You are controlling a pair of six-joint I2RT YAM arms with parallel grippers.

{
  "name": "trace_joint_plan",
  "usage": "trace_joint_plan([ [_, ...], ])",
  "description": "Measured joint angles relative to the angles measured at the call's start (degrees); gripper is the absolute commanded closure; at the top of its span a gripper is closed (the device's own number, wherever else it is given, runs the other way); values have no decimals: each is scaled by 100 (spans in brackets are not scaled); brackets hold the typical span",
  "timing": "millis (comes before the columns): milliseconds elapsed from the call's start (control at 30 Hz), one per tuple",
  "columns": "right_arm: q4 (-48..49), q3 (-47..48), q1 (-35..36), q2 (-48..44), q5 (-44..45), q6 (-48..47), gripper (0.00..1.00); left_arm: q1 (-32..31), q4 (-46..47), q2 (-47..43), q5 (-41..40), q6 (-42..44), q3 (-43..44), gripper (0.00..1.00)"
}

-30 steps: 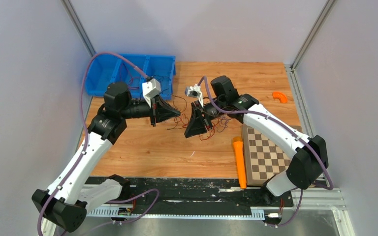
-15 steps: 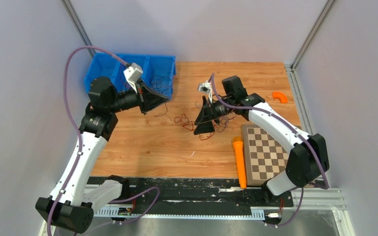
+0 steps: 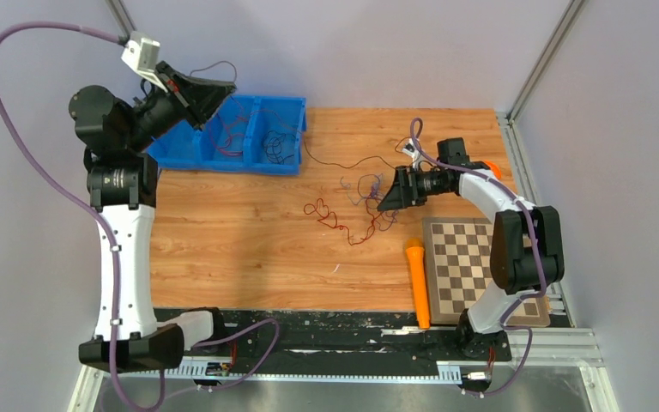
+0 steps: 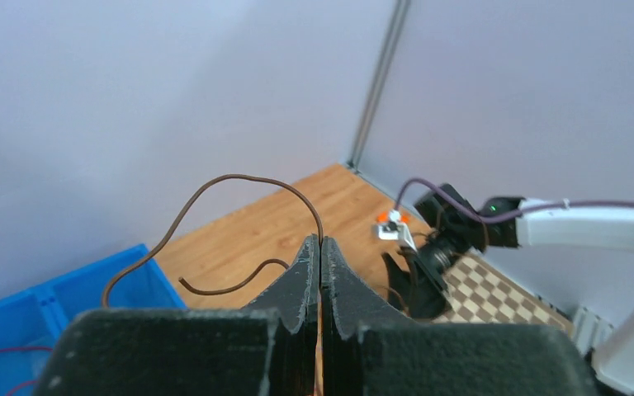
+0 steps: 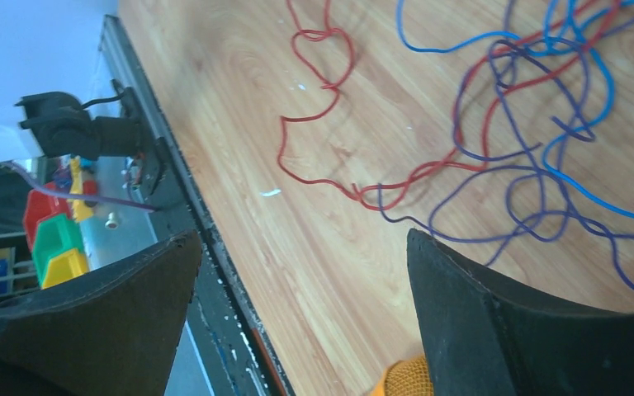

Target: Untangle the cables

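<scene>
Two grippers. The left gripper (image 4: 320,241), high above the bin (image 3: 167,148) at eleven o'clock, is pinched tight on one dark cable (image 4: 231,176) that loops past its tips. The right gripper (image 5: 301,239), at two o'clock, gapes wide and holds nothing, just over the tangle (image 3: 367,208) near centre: red, blue and purple cables, perhaps four or five. More lie in the single bin. One chessboard (image 3: 459,266) sits at four o'clock, with one orange stick (image 3: 417,283) beside it.

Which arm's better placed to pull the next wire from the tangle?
Right, likely: the right gripper is open beside the tangle; the left gripper is shut on a brown wire near the blue bin.
</scene>
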Motion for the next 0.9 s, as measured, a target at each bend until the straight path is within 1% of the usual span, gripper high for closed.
trace_joint_plan([
  [133, -13, -2, -72, 31, 455, 52, 4, 448, 214, 422, -33, -411, 535, 100],
  [233, -9, -2, -229, 142, 603, 162, 4, 835, 544, 627, -57, -839, 848, 100],
  [400, -15, -2, -662, 326, 730, 372, 4, 1790, 1294, 852, -144, -1810, 1344, 100],
  [500, -13, -2, -911, 339, 758, 520, 3, 2253, 1749, 957, -184, -2367, 1556, 100],
  [567, -11, 0, -999, 350, 804, 595, 3, 2404, 1923, 992, -192, -2583, 1624, 100],
  [633, -9, 2, -1034, 380, 835, 671, 6, 2468, 2017, 999, -195, -2721, 1626, 100],
  [700, -11, 2, -1043, 413, 833, 723, 16, 2476, 2037, 999, -186, -2796, 1624, 100],
  [733, -11, 2, -1043, 417, 817, 732, 23, 2474, 2039, 999, -170, -2813, 1620, 100],
  [767, -11, 2, -1040, 420, 778, 743, 31, 2474, 2048, 999, -142, -2824, 1606, 100],
  [833, -11, 22, -1034, 420, 619, 748, 55, 2435, 2028, 992, -28, -2769, 1532, 100],
  [900, -15, 57, -1012, 417, 466, 713, 82, 2330, 1825, 951, 116, -2479, 1379, 100],
])
